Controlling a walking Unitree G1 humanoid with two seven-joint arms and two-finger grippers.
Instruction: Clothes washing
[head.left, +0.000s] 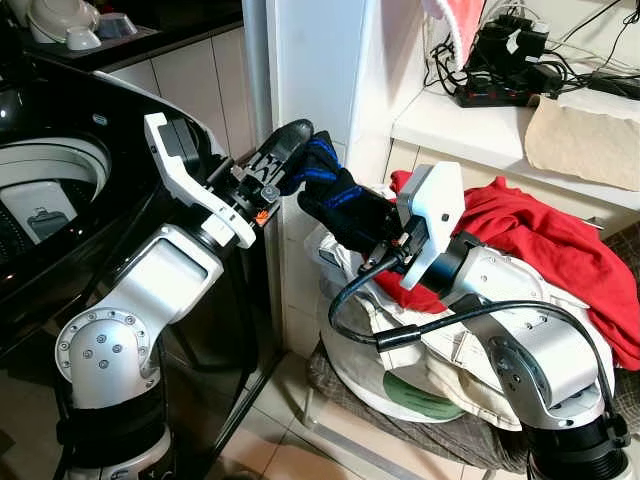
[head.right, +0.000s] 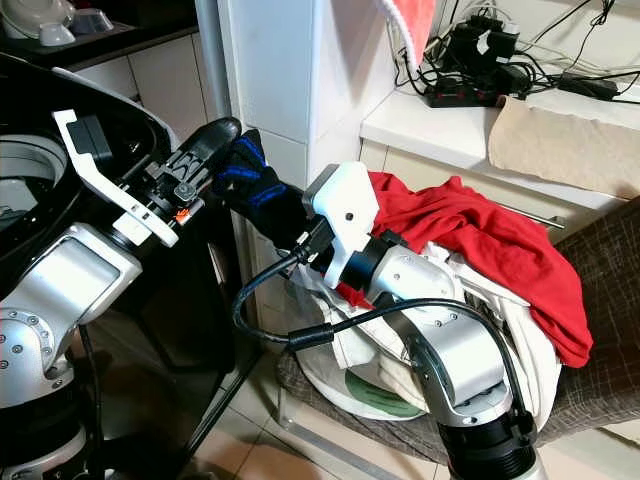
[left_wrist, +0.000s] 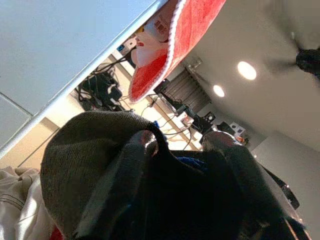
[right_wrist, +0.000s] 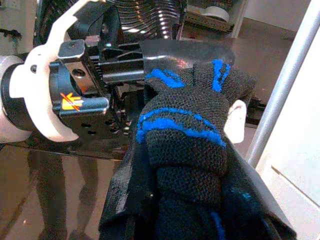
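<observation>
A black knit garment with blue stripes (head.left: 330, 190) hangs in the air between my two grippers, in front of a white pillar. My right gripper (head.left: 372, 238) is shut on its lower end, and in the right wrist view the knit (right_wrist: 185, 135) bulges out from between the fingers. From the washer side, my left gripper (head.left: 288, 142) is closed on the garment's top end. In the left wrist view the knit (left_wrist: 95, 145) drapes over one finger and runs between both. The top-loading washer (head.left: 50, 180) stands open on my left.
A heap of laundry with a red garment (head.left: 545, 245) over white clothes (head.left: 440, 350) lies in a basket on a chair to the right. On the white counter (head.left: 450, 125) behind are a power strip with cables (head.left: 500, 70) and a beige cloth (head.left: 585, 135).
</observation>
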